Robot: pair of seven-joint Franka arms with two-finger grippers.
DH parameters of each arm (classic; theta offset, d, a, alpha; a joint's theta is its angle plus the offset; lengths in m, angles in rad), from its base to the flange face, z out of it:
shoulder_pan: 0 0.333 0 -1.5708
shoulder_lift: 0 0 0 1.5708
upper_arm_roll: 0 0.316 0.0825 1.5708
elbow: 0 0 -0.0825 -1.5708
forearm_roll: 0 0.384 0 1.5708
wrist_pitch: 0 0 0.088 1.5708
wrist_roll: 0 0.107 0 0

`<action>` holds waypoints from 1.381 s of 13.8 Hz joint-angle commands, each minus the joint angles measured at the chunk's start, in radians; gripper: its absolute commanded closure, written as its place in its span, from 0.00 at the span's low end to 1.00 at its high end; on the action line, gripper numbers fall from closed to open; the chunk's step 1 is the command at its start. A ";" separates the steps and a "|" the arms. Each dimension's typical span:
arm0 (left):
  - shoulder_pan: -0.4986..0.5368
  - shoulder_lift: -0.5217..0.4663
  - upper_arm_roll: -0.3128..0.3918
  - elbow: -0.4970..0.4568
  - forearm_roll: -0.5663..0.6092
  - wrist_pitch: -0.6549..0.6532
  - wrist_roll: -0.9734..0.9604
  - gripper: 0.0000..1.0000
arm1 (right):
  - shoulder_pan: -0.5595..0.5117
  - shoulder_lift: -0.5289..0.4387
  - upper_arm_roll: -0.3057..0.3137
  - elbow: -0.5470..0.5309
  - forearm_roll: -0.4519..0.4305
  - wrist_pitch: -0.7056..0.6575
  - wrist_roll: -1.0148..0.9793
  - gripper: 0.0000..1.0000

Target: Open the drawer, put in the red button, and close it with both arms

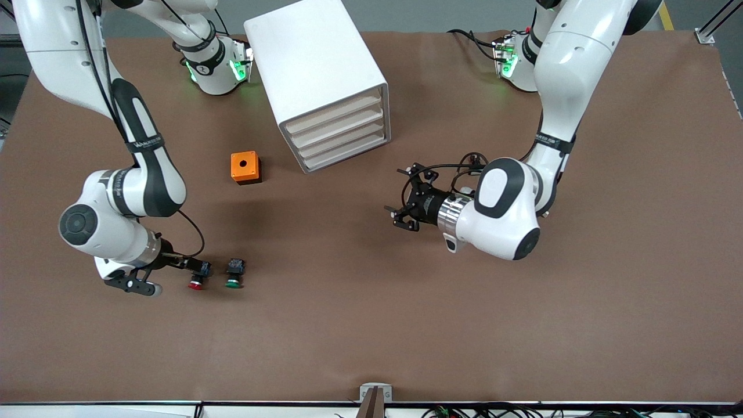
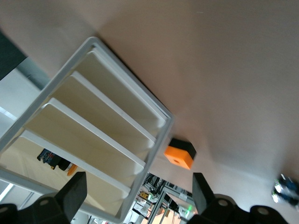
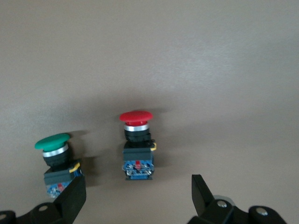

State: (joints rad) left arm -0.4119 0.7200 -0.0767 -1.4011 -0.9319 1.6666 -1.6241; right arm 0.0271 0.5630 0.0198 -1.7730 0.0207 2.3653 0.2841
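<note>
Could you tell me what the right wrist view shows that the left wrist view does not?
Only the right wrist view shows the red button lying beside the green button, between the open right claw fingers. Only the left wrist view shows the white cabinet with its drawers, the orange box, and the open left claw. Both show the brown table.

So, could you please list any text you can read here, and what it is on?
Nothing reads clearly.
Right arm's black band: white print, too small to read.
Left arm's black band: white print, too small to read.
Cabinet, orange box, red button, green button: no lettering seen.
</note>
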 commanded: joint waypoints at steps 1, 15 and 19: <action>-0.022 0.071 -0.006 0.034 -0.018 -0.071 -0.173 0.01 | 0.013 -0.003 0.000 -0.084 -0.016 0.113 0.041 0.00; -0.094 0.165 -0.090 0.011 -0.081 -0.180 -0.542 0.01 | 0.024 0.057 0.000 -0.095 -0.016 0.114 0.104 0.08; -0.131 0.162 -0.090 0.007 -0.082 -0.180 -0.583 0.38 | 0.022 0.087 0.000 -0.053 -0.018 0.111 0.099 0.11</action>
State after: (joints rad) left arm -0.5311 0.8870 -0.1684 -1.3972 -0.9930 1.4984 -2.1718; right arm 0.0470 0.6256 0.0194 -1.8611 0.0185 2.4771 0.3645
